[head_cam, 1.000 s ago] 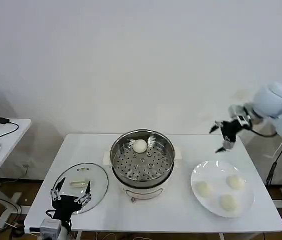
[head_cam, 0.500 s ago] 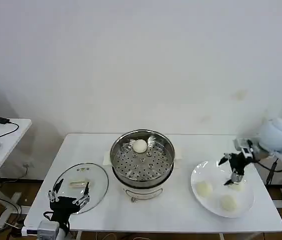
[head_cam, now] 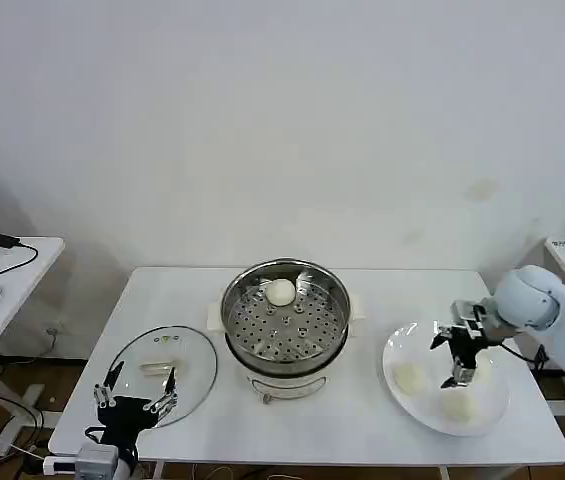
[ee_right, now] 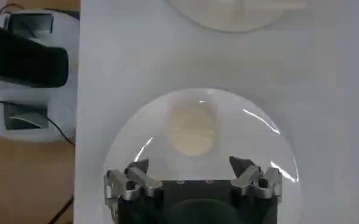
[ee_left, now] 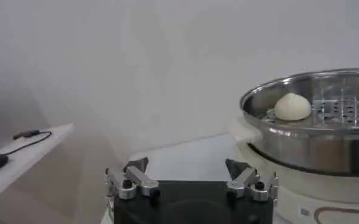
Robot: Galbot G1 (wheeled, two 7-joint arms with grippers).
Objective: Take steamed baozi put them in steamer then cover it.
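Observation:
The steamer [head_cam: 285,322] stands mid-table with one baozi [head_cam: 280,292] on its perforated tray; the left wrist view also has the steamer [ee_left: 313,134] and that baozi [ee_left: 292,106]. On the white plate [head_cam: 417,340] at the right lie two baozi [head_cam: 406,377] [head_cam: 459,404], and a third is partly behind my right gripper [head_cam: 448,362]. That gripper hangs open just above the plate. In the right wrist view, a baozi [ee_right: 192,129] lies on the plate [ee_right: 277,158] ahead of the open right gripper [ee_right: 193,167]. My left gripper [head_cam: 137,400] [ee_left: 188,173] waits open at the near left.
The clear glass lid [head_cam: 162,360] lies flat left of the steamer, under my left gripper. A side table [head_cam: 2,285] with cables stands off to the far left. Bare tabletop [head_cam: 342,420] runs along the front edge.
My right gripper has come down from up near the wall to just over the plate's baozi. The left gripper has stayed almost still.

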